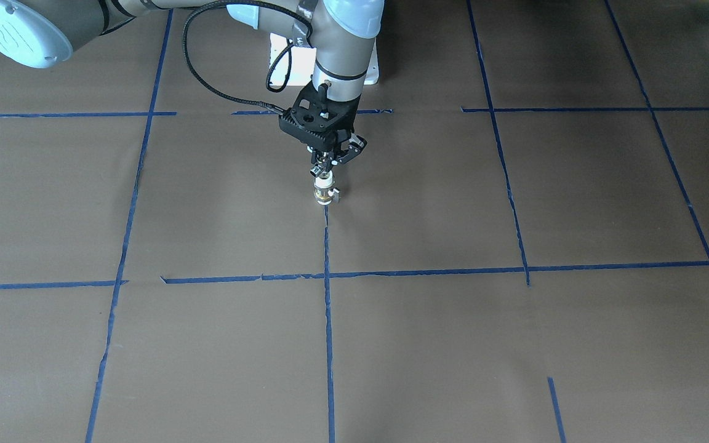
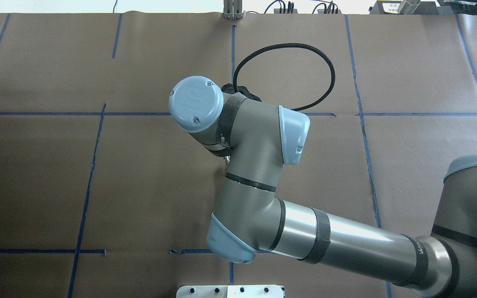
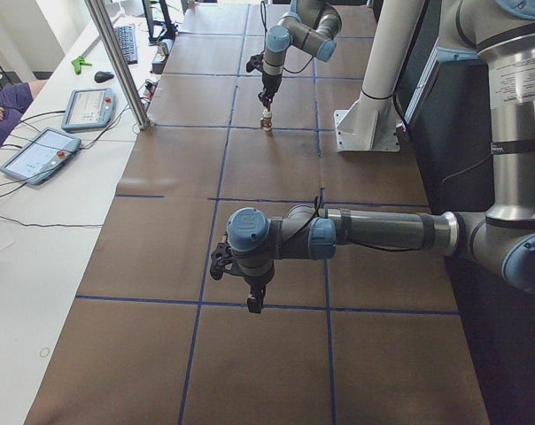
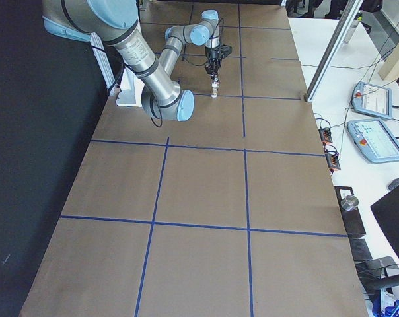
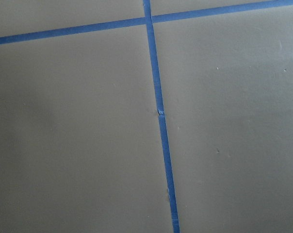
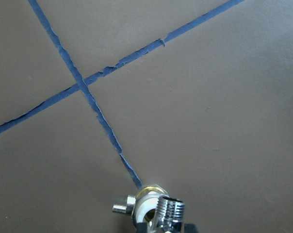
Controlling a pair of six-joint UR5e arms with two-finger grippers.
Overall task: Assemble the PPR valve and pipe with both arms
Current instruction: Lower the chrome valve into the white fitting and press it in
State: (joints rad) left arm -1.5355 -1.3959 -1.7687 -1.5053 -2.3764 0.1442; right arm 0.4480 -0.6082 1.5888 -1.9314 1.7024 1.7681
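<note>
The PPR valve [image 1: 325,192] stands upright on the brown table on a blue tape line, white socket up, its side knob [image 6: 120,209] pointing sideways. The small silver pipe fitting [image 1: 319,168] is held just above the valve's top socket. My right gripper [image 1: 324,163] points straight down and is shut on the pipe; the threaded silver stub [image 6: 169,209] shows at the bottom of the right wrist view above the valve [image 6: 145,205]. My left gripper [image 3: 252,301] hangs over bare table far from the valve; I cannot tell whether it is open. The overhead view hides valve and pipe under the right arm.
Blue tape lines [image 1: 327,320] divide the brown paper table. The robot's white base plate [image 1: 277,52] lies behind the valve. An aluminium post [image 3: 117,62] and teach pendants [image 3: 37,155] stand on the operators' side. The left wrist view shows only paper and tape [image 5: 158,111].
</note>
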